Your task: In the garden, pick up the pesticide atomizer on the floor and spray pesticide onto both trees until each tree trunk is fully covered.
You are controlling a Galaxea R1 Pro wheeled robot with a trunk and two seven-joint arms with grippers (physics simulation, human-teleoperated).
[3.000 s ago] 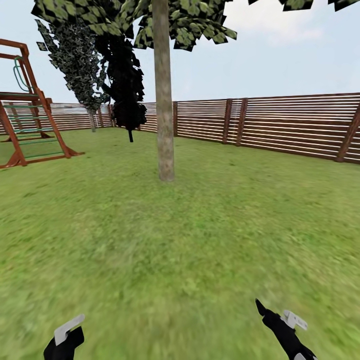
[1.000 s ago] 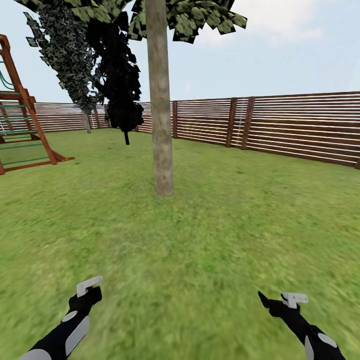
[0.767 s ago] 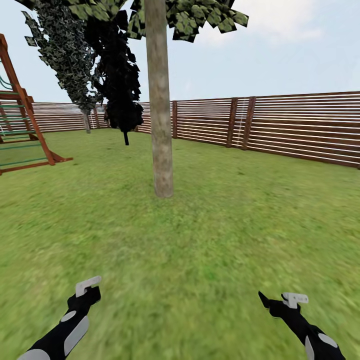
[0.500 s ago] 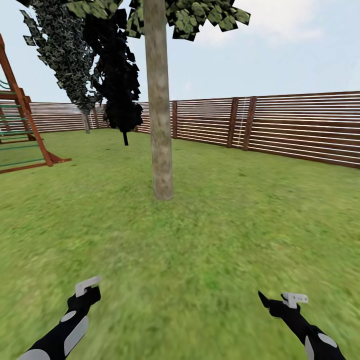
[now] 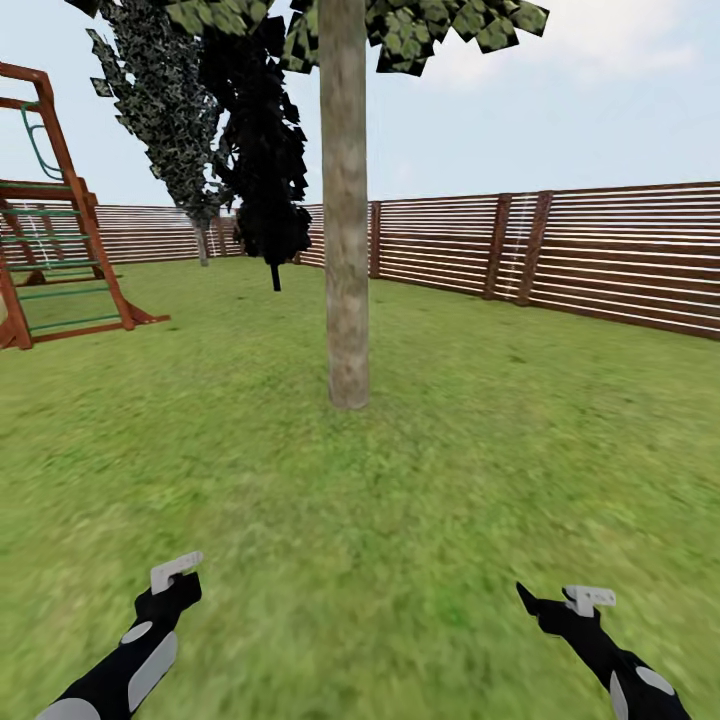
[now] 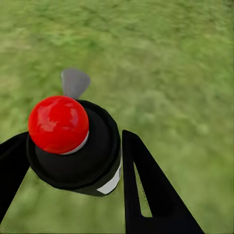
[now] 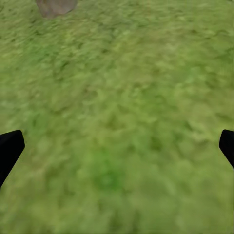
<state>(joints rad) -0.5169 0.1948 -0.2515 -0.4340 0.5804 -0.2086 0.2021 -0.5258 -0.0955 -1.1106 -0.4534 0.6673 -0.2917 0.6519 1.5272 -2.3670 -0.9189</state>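
The pesticide atomizer (image 6: 73, 141), a black body with a red round cap and a small grey nozzle, sits between the two black fingers of my left gripper (image 6: 78, 170), which is shut on it. In the head view my left gripper (image 5: 170, 590) hangs low at the left over the lawn. Low at the right, my right gripper (image 5: 555, 605) is open, and in its wrist view the right gripper (image 7: 117, 146) has only grass between its wide-apart fingertips. One tree (image 5: 346, 250) with a thick pale trunk stands straight ahead; I see no whitish speckles on it. Its trunk base (image 7: 56, 6) shows in the right wrist view.
A brown slatted fence (image 5: 560, 260) rings the lawn (image 5: 400, 500). A wooden climbing frame (image 5: 60, 250) stands at the far left. Two dark thin-trunked trees (image 5: 265, 150) stand behind the pale tree. Open grass lies between me and the trunk.
The camera has moved closer and turned, so the tree now sits nearer and further right. Both arms rose further into view and have held still since.
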